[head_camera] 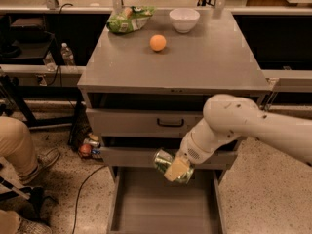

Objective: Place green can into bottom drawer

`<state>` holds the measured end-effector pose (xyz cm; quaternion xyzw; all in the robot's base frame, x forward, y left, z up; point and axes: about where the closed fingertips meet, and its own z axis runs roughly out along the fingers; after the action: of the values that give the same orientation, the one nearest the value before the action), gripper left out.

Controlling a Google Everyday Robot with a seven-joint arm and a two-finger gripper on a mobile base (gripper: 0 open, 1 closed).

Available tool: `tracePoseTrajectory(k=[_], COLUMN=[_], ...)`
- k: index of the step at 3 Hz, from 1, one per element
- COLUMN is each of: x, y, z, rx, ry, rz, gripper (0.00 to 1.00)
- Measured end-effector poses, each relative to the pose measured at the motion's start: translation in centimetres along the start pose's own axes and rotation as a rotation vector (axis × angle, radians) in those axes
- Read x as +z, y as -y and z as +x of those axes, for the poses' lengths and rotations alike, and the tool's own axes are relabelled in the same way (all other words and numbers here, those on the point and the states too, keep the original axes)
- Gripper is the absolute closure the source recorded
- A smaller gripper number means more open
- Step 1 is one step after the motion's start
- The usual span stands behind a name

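Note:
The green can (165, 161) is shiny green and silver and lies sideways in my gripper (176, 169). The gripper is shut on it, with a tan finger pad (177, 168) across its front. The white arm reaches in from the right. The can hangs in front of the middle drawer, just above the back of the open bottom drawer (163, 206). That drawer is pulled out, with a bare flat grey floor and low side walls.
The grey cabinet top (204, 57) carries an orange ball (158, 42), a white bowl (184, 19) and a crinkled green snack bag (128, 19). The upper drawer with a black handle (170, 123) is shut. A person's leg (19, 140) is at the left. Cans (87, 147) lie on the floor.

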<state>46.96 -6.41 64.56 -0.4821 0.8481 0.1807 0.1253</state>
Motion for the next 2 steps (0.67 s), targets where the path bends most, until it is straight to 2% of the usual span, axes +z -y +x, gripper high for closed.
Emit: tracePoseTrajectory(k=[1, 2], x=[1.29, 1.29], y=[0.38, 0.38], z=[0.02, 0.02], rx=[0.024, 0.024], ry=[0.031, 0.031], rz=[0.024, 0.024], gripper=[1.00, 1.00])
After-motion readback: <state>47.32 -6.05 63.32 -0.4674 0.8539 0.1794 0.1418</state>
